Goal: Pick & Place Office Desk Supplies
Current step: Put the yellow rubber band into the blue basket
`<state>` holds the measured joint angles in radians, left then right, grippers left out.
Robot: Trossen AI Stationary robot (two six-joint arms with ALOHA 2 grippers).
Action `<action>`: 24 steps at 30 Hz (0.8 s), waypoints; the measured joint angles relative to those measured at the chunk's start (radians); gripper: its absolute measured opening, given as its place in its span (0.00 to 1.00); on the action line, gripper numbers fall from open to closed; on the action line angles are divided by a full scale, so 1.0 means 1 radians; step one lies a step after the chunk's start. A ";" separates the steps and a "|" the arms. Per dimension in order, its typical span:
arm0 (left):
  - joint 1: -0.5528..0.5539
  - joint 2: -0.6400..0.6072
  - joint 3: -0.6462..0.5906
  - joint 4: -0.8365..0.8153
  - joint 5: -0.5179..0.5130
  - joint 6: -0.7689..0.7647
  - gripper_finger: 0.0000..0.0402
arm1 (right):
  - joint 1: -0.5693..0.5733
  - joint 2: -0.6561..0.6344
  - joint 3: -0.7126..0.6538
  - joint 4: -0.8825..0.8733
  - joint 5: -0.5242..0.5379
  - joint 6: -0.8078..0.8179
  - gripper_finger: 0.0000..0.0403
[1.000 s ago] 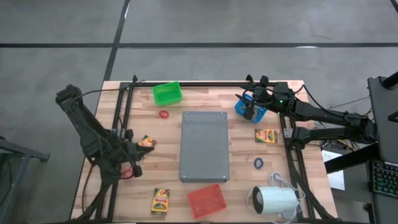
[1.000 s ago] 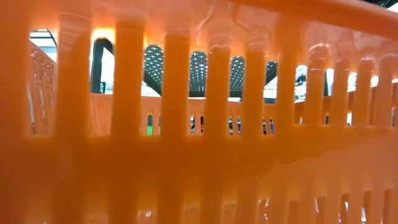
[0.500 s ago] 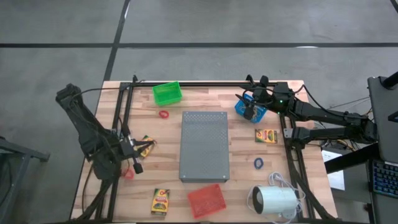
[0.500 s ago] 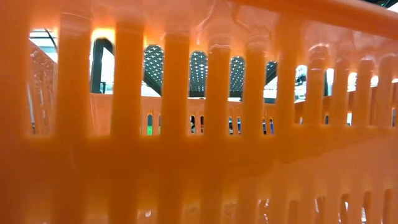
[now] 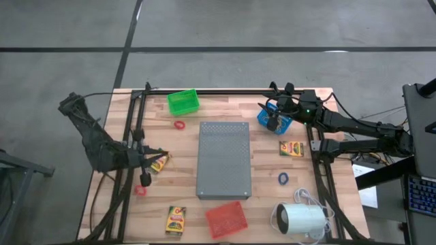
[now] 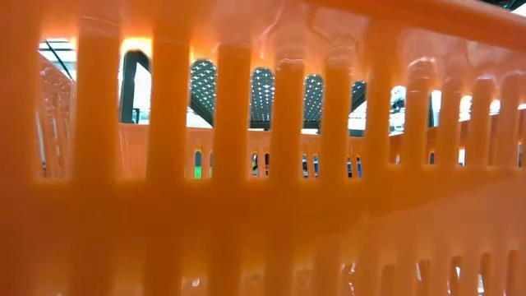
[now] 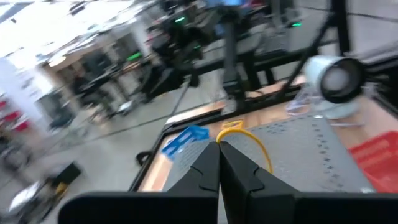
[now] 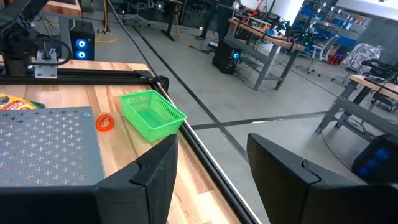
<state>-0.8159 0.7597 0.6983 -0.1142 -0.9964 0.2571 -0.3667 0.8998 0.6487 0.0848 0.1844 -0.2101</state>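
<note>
From the overhead cam, the left gripper (image 5: 154, 161) sits near the table's left edge, fingers pinched together high above a crayon box (image 5: 161, 163). A red ring (image 5: 139, 190) lies just below it, another red ring (image 5: 179, 125) sits near the green basket (image 5: 183, 102), a second crayon box (image 5: 175, 220) is beside the red basket (image 5: 226, 219), a third crayon box (image 5: 291, 148) and a blue ring (image 5: 283, 178) are right of the grey slab (image 5: 224, 159). The right gripper (image 5: 273, 122) hangs over the blue basket (image 5: 274, 119). The low cam is just filled with an orange-looking basket wall (image 6: 263, 205). Left wrist cam: fingers (image 7: 205, 174) closed tight, a thin yellow rubber band (image 7: 245, 142) looping out from the tips. Right wrist cam: fingers (image 8: 155, 174) spread wide, nothing between them.
</note>
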 joint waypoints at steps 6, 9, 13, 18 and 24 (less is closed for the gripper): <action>0.202 0.001 0.000 0.135 0.262 0.184 0.01 | 0.000 0.000 0.000 0.000 0.000 0.000 0.48; 0.328 0.002 0.000 0.228 0.376 0.254 0.01 | 0.000 0.000 0.000 0.000 0.000 0.000 0.48; 0.512 0.003 0.000 0.279 0.637 0.260 0.01 | 0.000 0.000 0.000 0.000 0.000 0.000 0.48; 0.717 0.010 0.000 0.276 0.788 0.210 0.01 | 0.000 0.000 0.000 0.000 0.000 0.000 0.48; 0.894 0.062 0.000 0.278 0.848 0.227 0.01 | 0.000 0.000 0.000 0.000 0.000 0.000 0.48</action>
<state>0.0785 0.8219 0.6979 0.1636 -0.1482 0.4842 -0.3664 0.8997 0.6491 0.0849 0.1841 -0.2104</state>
